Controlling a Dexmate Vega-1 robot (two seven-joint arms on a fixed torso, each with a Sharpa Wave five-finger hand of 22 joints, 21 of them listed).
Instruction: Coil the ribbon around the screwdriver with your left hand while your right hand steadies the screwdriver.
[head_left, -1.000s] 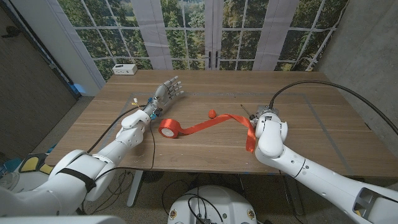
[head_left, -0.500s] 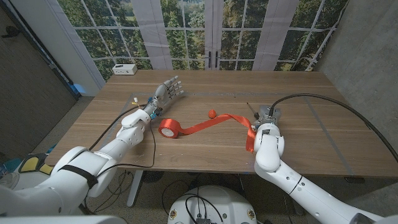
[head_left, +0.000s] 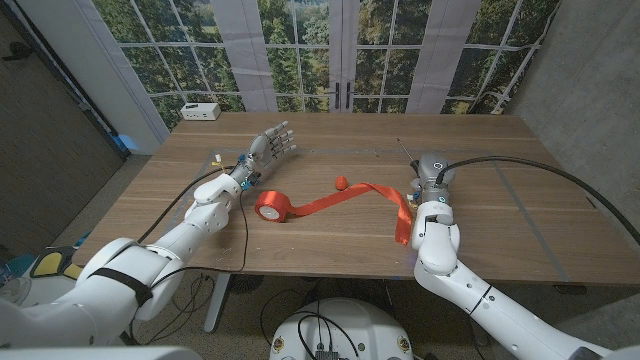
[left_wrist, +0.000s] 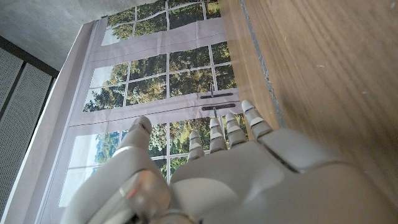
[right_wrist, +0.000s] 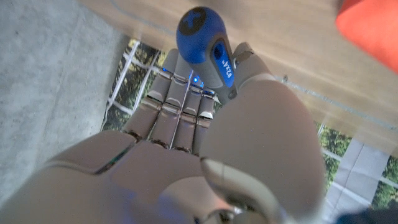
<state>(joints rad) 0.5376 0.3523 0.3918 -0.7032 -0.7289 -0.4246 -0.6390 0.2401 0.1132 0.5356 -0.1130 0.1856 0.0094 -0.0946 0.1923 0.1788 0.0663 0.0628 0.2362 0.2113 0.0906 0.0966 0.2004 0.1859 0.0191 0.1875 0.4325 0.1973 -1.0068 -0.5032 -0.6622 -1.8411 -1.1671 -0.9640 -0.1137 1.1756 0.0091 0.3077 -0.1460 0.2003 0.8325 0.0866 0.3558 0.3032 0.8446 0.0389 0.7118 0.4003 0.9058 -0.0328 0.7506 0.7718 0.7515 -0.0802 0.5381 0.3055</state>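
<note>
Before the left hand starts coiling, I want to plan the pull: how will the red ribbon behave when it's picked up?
Probably floppy: the ribbon lies in loose waves and twists near its free end. Its spool stands on its rim, so a tug may roll it. It looks light and likely smooth.

Wooden table; small white box near its far left corner; gridded window showing trees behind.

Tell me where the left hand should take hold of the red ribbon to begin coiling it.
Probably the flat free strip of the red ribbon just beyond its red spool, pinched by its faces. Come from the left hand's side; the far end lies on the table beside the right hand holding the blue-handled screwdriver.
</note>
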